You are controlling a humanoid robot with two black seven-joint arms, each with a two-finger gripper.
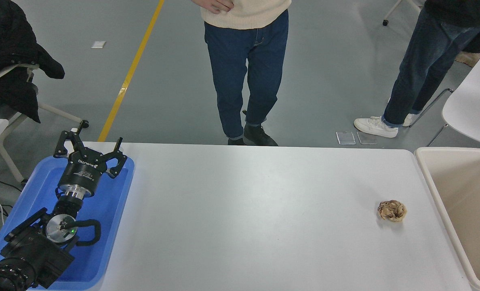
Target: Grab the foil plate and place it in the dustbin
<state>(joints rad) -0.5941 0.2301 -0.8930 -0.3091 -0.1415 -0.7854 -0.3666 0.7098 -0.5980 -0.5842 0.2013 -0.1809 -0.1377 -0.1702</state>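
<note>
The beige dustbin [430, 178] stands at the right end of the white table, cut off by the picture's right edge. Its visible inner walls and floor are bare. The foil plate is out of view. My left gripper [91, 141] is parked open over the blue tray at the lower left. My right arm and gripper are out of view.
A small brown crumpled paper wad [392, 210] lies on the table [244, 202] near the dustbin. A shallow blue tray [114, 202] sits at the left end under my left arm. Two people stand at the far side. A white chair is at the far right.
</note>
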